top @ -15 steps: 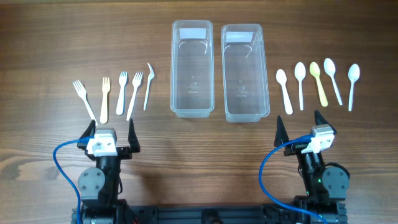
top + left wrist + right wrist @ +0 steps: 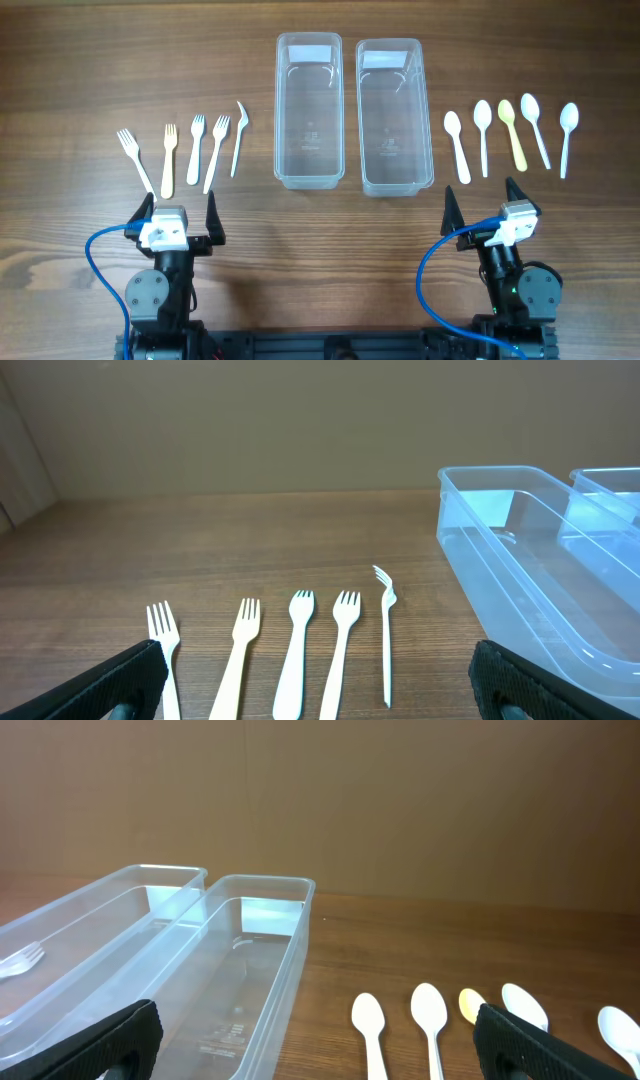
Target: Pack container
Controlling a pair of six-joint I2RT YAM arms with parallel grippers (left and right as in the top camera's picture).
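Note:
Two clear plastic containers stand side by side at the table's middle, the left container (image 2: pixel 309 110) and the right container (image 2: pixel 392 115), both empty. Several forks (image 2: pixel 197 148) lie in a row to the left; one is cream (image 2: pixel 168 158). They also show in the left wrist view (image 2: pixel 296 650). Several spoons (image 2: pixel 484 135) lie in a row to the right; one is yellow (image 2: pixel 512 132). My left gripper (image 2: pixel 175 218) is open and empty, just near of the forks. My right gripper (image 2: pixel 482 205) is open and empty, just near of the spoons (image 2: pixel 430 1020).
The wooden table (image 2: pixel 90 80) extends around everything. Blue cables (image 2: pixel 100 260) loop by both arm bases at the near edge. A brown wall stands behind the table in the wrist views (image 2: pixel 300 420).

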